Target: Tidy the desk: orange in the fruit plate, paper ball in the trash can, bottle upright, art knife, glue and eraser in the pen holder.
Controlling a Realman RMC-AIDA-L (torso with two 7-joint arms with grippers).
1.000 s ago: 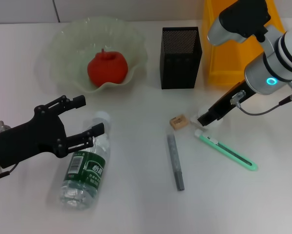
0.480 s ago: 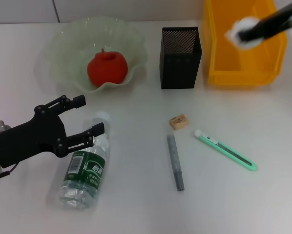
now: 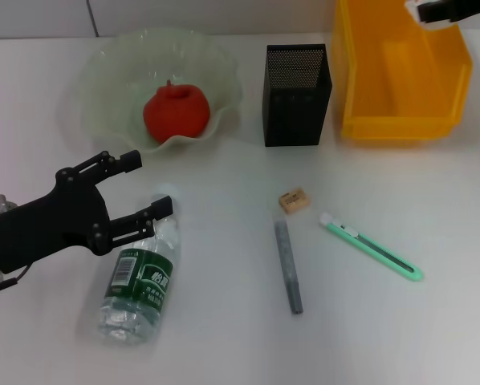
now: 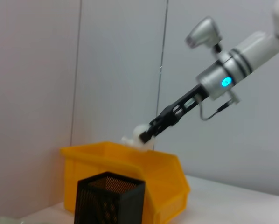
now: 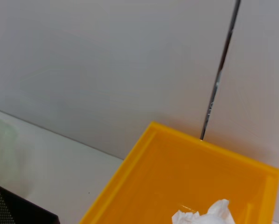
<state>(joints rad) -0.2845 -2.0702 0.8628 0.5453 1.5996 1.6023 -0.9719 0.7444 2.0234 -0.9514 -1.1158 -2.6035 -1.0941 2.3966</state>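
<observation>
Right gripper [image 4: 146, 135] releases the feather-light, squashy paper ball [image 4: 138, 136] over the trash can [image 3: 400, 80], upper right; left gripper [image 3: 136, 191] fingers spread.

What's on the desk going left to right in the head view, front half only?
left gripper → bottle → glue → art knife. The eraser sits just beyond the glue's far end, so I left it out.

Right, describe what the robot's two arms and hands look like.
The left hand is matte black with skeletal linkage fingers and a thin grey cable at its wrist. The right hand is slim and black, on a silver-white arm with dark bands, a glowing cyan ring and a looped cable.
</observation>
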